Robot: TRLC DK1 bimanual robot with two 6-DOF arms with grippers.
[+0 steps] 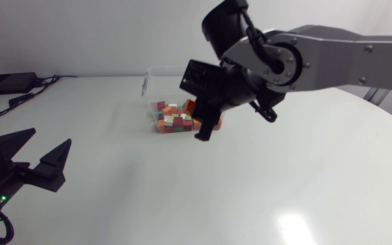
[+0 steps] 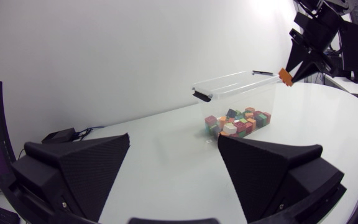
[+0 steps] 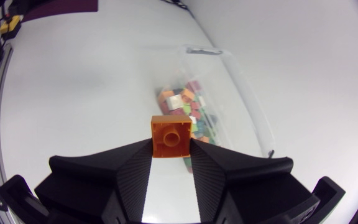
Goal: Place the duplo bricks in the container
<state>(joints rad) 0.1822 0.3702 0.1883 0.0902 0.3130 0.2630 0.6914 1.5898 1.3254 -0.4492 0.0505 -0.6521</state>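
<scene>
A clear plastic container stands at the back middle of the table, with several coloured duplo bricks in it. My right gripper hangs by the container's right end, shut on an orange brick whose underside faces the wrist camera. Beyond the fingers, the right wrist view looks down on the container and its bricks. My left gripper is open and empty at the table's left front. The left wrist view shows the container ahead of that gripper, with the orange brick just right of the container's far end.
A black box with cables lies at the table's back left corner. White tabletop stretches in front of the container and to its right.
</scene>
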